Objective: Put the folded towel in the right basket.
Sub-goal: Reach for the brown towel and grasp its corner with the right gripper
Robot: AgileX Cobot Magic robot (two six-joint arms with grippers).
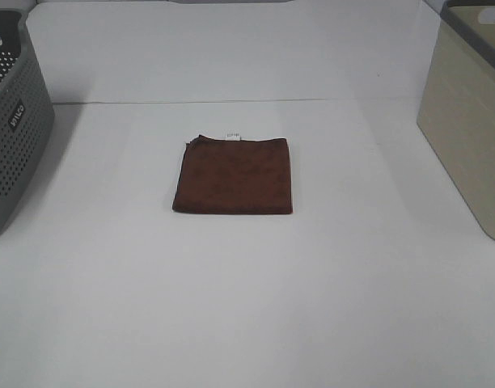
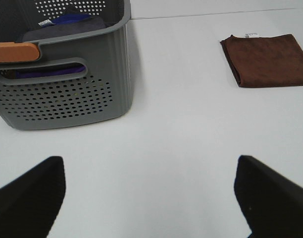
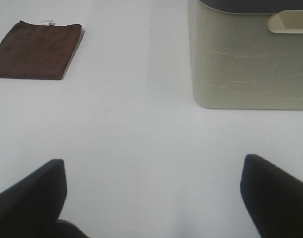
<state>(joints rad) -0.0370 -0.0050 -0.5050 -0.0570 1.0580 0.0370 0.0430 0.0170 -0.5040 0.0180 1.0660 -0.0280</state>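
A: Since neither arm shows in the high view, which step is in hand?

B: The very first, I judge: the approach. The folded towel (image 1: 234,175) lies flat on the counter (image 1: 247,307), a little above the middle of the frame. Nothing touches it, and it is well apart from both baskets.

A: And the pincers?

B: Only the wrist views show them. The left pincer (image 2: 149,198) has its jaws spread wide with only bare counter between them. The right pincer (image 3: 151,198) is the same, jaws apart and empty.

A: Where does the towel have to go?

B: Into the right basket (image 1: 466,121), the beige one, which is cut off by the right edge of the frame. The grey basket (image 1: 13,121) at the left edge is no part of this job. It seems to hold some purple cloth (image 2: 75,19), though I cannot be sure what that is.

A: Which arm should go?

B: The right one looks the natural choice, since its camera sees both the towel and the beige basket.

A: What does the next move call for?

B: It should reach in over the towel and come down at one edge. The jaws need to close on every layer, so the fold holds. After that comes a lift high enough to clear the basket's tall wall, a carry over the rim, and the release inside.
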